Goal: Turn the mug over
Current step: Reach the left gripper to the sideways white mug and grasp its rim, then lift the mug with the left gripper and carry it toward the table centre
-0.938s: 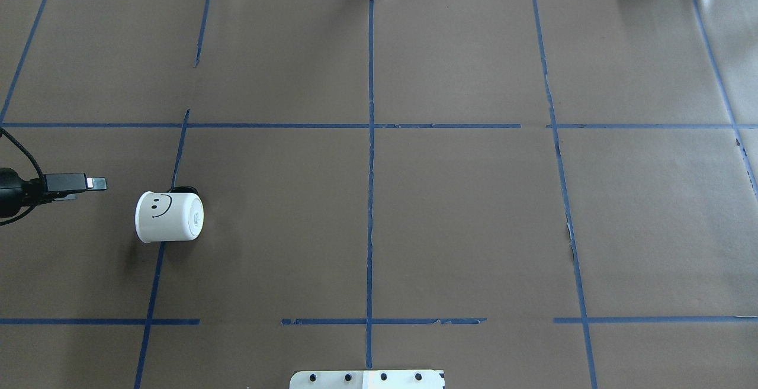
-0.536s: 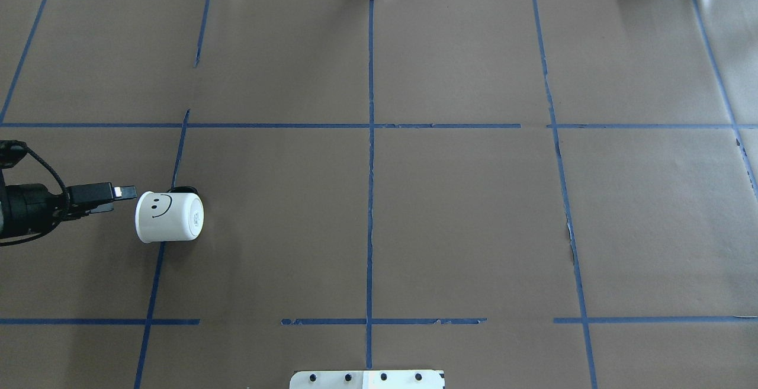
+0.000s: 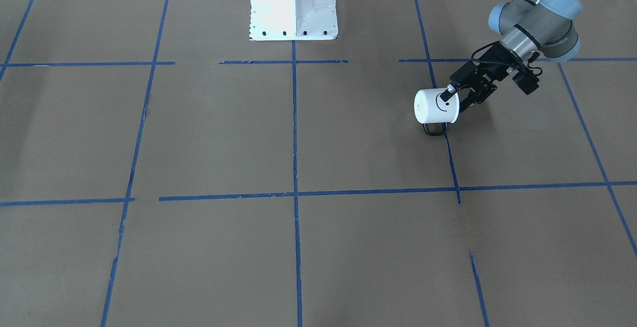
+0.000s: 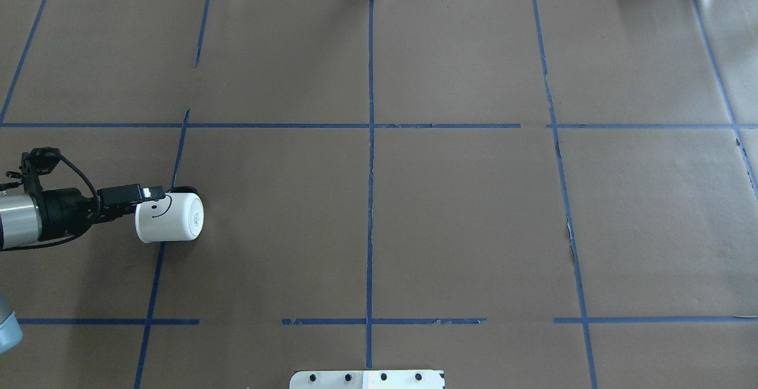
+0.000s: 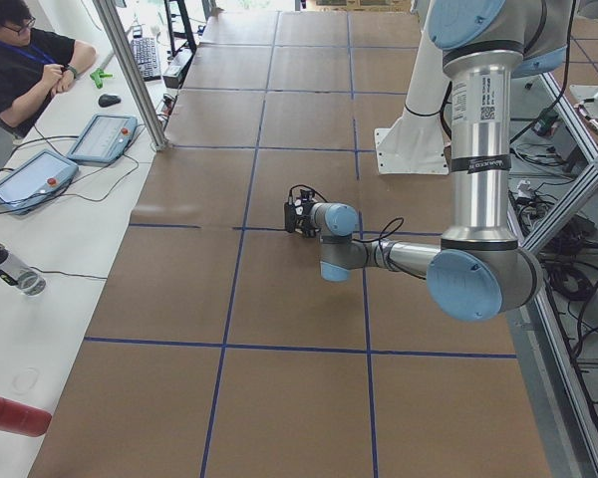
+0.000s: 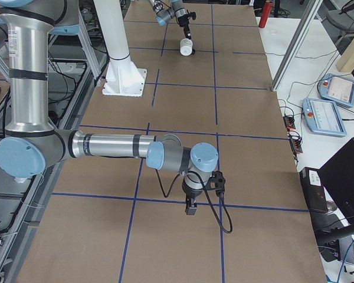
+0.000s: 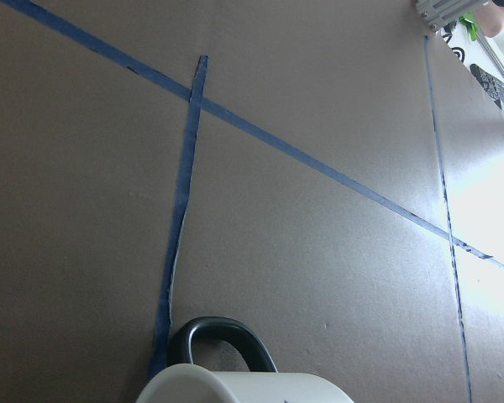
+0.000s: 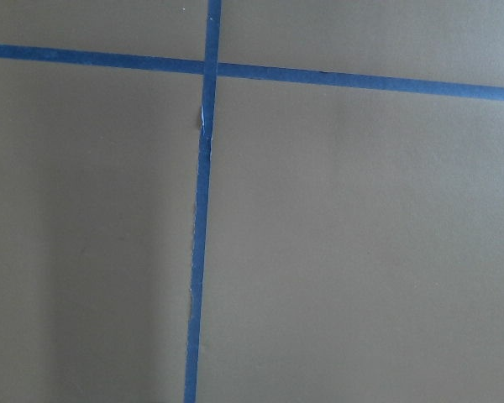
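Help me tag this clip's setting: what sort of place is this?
Probably a robotics lab: a table papered brown and gridded with blue tape, a jointed robot arm working over it, and an operator seated beside teach pendants.

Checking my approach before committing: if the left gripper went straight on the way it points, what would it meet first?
The mug, lying on its side, mouth toward the left gripper. One of the fingers overlaps its wall; contact depth is unclear.
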